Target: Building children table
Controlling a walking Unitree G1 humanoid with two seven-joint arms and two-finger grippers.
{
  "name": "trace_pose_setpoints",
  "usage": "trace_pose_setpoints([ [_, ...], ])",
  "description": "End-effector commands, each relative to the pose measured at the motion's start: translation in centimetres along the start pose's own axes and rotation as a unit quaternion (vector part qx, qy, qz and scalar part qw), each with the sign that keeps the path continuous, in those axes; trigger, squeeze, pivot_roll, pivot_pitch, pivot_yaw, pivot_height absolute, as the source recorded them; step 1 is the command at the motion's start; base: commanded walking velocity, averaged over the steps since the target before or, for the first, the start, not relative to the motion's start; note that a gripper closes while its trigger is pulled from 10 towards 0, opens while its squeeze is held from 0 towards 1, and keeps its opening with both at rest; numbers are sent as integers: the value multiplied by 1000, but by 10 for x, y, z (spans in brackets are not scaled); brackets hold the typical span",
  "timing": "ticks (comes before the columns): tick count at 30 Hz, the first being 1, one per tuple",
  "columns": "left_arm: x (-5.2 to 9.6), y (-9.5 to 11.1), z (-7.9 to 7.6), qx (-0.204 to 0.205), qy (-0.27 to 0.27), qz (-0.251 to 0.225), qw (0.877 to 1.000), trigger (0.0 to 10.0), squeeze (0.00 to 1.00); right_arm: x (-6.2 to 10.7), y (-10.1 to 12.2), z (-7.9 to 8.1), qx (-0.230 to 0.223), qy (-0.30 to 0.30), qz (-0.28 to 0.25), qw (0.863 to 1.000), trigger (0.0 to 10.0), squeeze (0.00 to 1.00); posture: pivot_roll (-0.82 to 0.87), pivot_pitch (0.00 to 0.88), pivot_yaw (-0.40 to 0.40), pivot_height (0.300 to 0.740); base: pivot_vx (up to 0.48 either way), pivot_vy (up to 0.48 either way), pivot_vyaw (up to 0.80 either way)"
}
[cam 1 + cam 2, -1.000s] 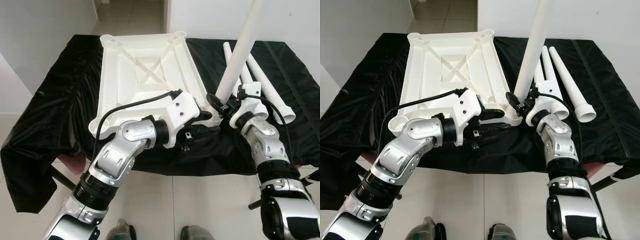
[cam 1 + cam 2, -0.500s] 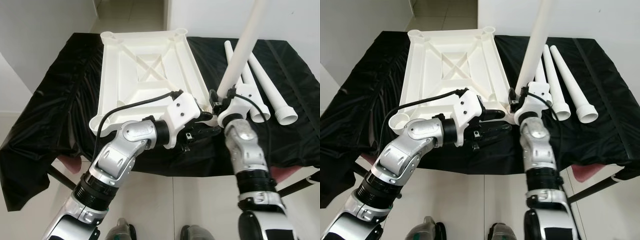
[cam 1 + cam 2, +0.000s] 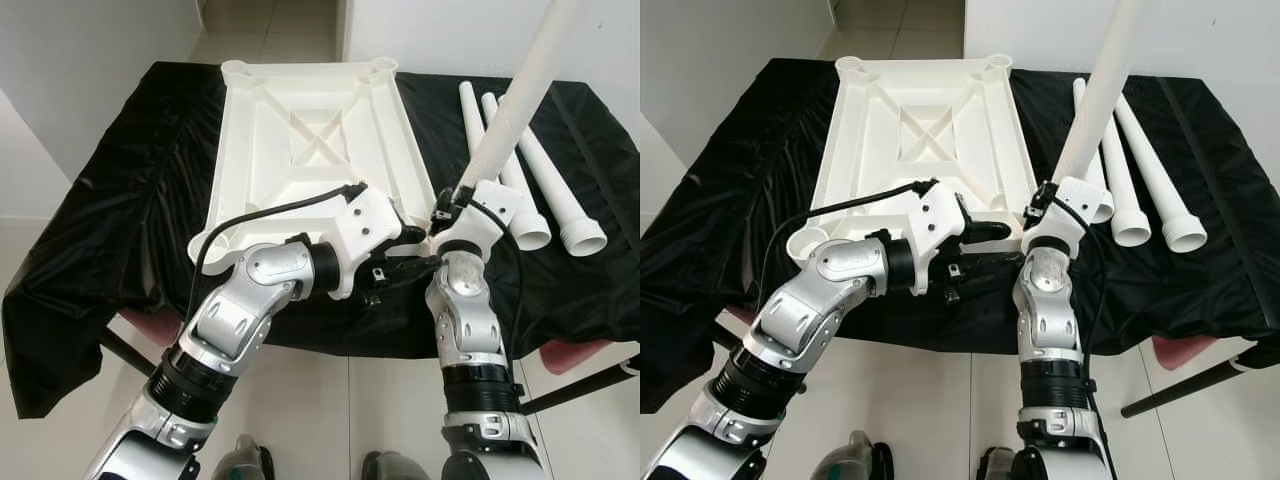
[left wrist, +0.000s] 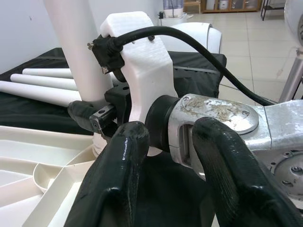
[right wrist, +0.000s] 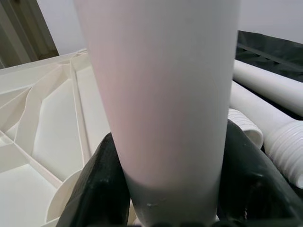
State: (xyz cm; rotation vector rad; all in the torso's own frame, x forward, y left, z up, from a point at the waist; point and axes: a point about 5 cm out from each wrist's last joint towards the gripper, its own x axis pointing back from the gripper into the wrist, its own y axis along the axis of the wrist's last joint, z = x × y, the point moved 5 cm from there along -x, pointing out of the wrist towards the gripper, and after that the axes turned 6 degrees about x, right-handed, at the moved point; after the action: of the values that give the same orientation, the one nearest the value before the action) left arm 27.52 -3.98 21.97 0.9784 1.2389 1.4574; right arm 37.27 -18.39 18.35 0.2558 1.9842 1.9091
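The white tabletop (image 3: 310, 130) lies upside down on the black-draped table (image 3: 130, 180), with round sockets at its corners. My right gripper (image 3: 447, 213) is shut on a white table leg (image 3: 515, 105) near its thick end. The leg (image 5: 161, 94) stands steeply, leaning away to the right, with its base over the tabletop's near right corner socket (image 5: 64, 205). My left gripper (image 3: 405, 255) hovers at the tabletop's front edge. It is open, and its fingers (image 4: 118, 179) point at the right wrist (image 4: 218, 118) without holding anything.
Three loose white legs (image 3: 1145, 170) lie side by side on the cloth to the right of the tabletop. The cloth hangs over the table's front edge above the tiled floor (image 3: 320, 420). A white wall (image 3: 80, 60) stands close on the left.
My right forearm has swung in from the right to stand straight under the gripper, and the held leg leans further to the right. The left arm has stayed put. The view has shifted slightly.
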Motion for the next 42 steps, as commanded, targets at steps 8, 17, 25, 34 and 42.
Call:
trace_pose_setpoints([
  [8,0,1,-2,-5,3,-1,1000,10000,0,2,-4,-10,-3,-27,15,1000,10000,1000,-51,33,40,740,0,0,0],
  [17,0,1,-2,-5,3,-1,1000,10000,0,6,4,14,-42,68,-5,997,10000,1000,-53,39,40,740,0,0,0],
  [25,-1,2,-2,-5,4,-2,1000,10000,0,4,10,21,-46,132,-19,990,10000,1000,-56,45,39,740,0,0,0],
  [34,0,2,0,-7,5,-2,1000,10000,0,-13,20,3,-34,245,-48,968,10000,0,-57,48,42,740,0,0,0],
  [42,0,2,0,-8,6,-2,1000,10000,0,-12,9,1,14,319,-43,947,10000,0,-57,48,42,740,0,0,0],
])
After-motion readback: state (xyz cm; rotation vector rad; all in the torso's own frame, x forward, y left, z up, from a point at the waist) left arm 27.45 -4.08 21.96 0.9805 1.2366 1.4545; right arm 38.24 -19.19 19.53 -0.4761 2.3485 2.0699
